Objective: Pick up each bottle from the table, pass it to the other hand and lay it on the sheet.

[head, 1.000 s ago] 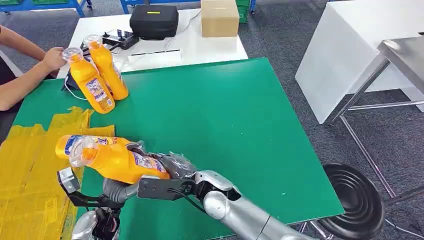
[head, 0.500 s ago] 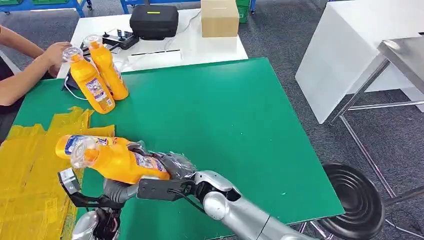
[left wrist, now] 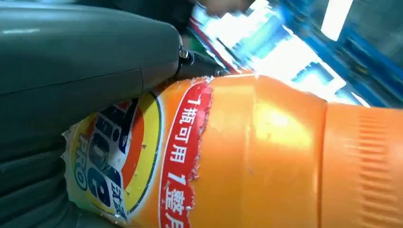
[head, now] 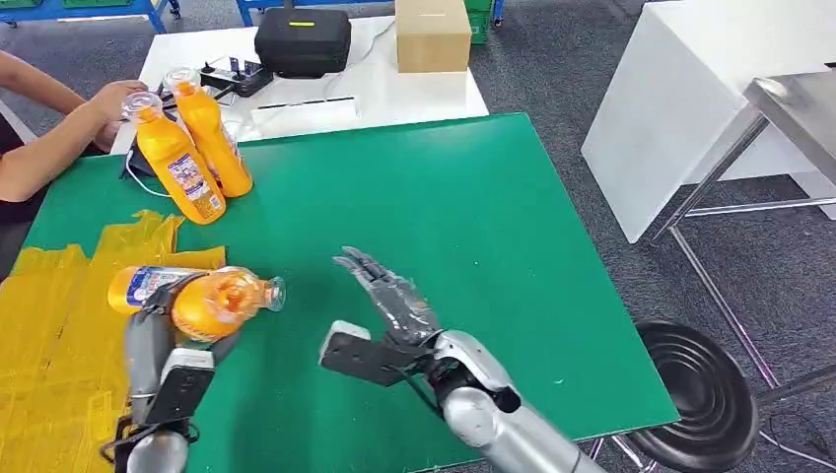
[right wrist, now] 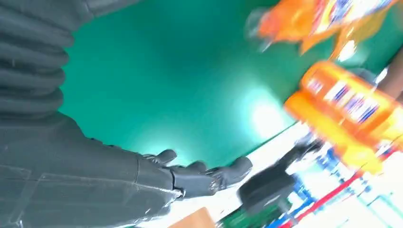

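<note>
My left hand (head: 146, 333) grips an orange bottle (head: 215, 304) high above the green mat's left side, its clear cap pointing up. Up close, the bottle's torn label (left wrist: 180, 156) lies against my left hand (left wrist: 76, 61). A second orange bottle (head: 148, 285) lies on the yellow sheet (head: 54, 345) right behind it. My right hand (head: 386, 294) hovers open to the right of the held bottle, fingers spread (right wrist: 190, 178) and holding nothing. Two more orange bottles (head: 177, 163) (head: 215, 133) stand upright at the mat's back left.
A person's hand (head: 113, 99) rests by the cap of one upright bottle. Behind the green mat (head: 444, 227), a white table carries a black case (head: 304, 41) and a cardboard box (head: 432, 34). A steel table (head: 789, 108) and black stool (head: 705, 394) stand right.
My right hand let go of the orange bottle and drew back to the right, fingers spread. The left hand moved and now holds that bottle alone, nearer the sheet.
</note>
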